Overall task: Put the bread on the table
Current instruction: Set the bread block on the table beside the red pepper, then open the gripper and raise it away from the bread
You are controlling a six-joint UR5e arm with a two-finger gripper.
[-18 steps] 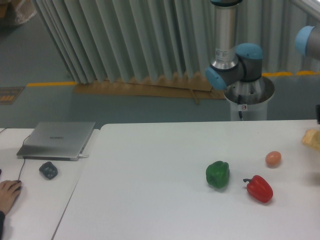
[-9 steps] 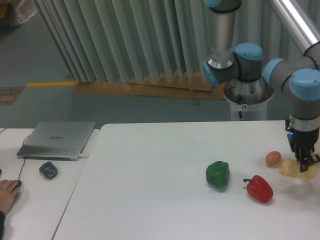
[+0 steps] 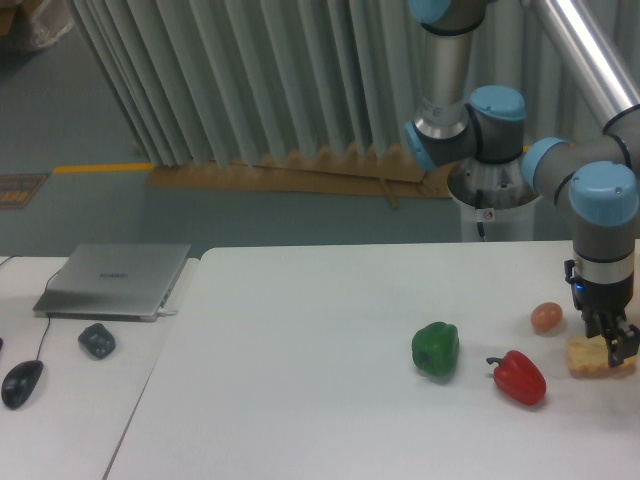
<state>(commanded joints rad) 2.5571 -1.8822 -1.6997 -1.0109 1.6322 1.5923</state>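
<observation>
Camera view from the front of a wide white desk [image 3: 300, 400] with a rounded corner. At the far right, the robot arm reaches down, and its gripper [image 3: 608, 345] points straight at the desk. The dark jaws are clamped on the bread [image 3: 597, 359], a pale yellowish-tan chunk with a rough crust. The bread sits low, at or just above the desk surface near the right edge; whether it touches the surface cannot be told.

Just left of the bread, and a little farther back, lies a small orange-brown egg [image 3: 546, 317]. In front of the egg, a red pepper [image 3: 519, 377] lies on its side. A green pepper [image 3: 435, 349] stands to the left of the red one, with a gap between them.

On the left is a narrower white side desk [image 3: 70, 410]. It carries a closed grey laptop [image 3: 115, 280], a small dark rounded object [image 3: 97, 340] in front of the laptop, and a black computer mouse [image 3: 22, 382] with a cable near the left edge.

Behind the desks are grey vertical slats and the arm's round base [image 3: 497, 190].
</observation>
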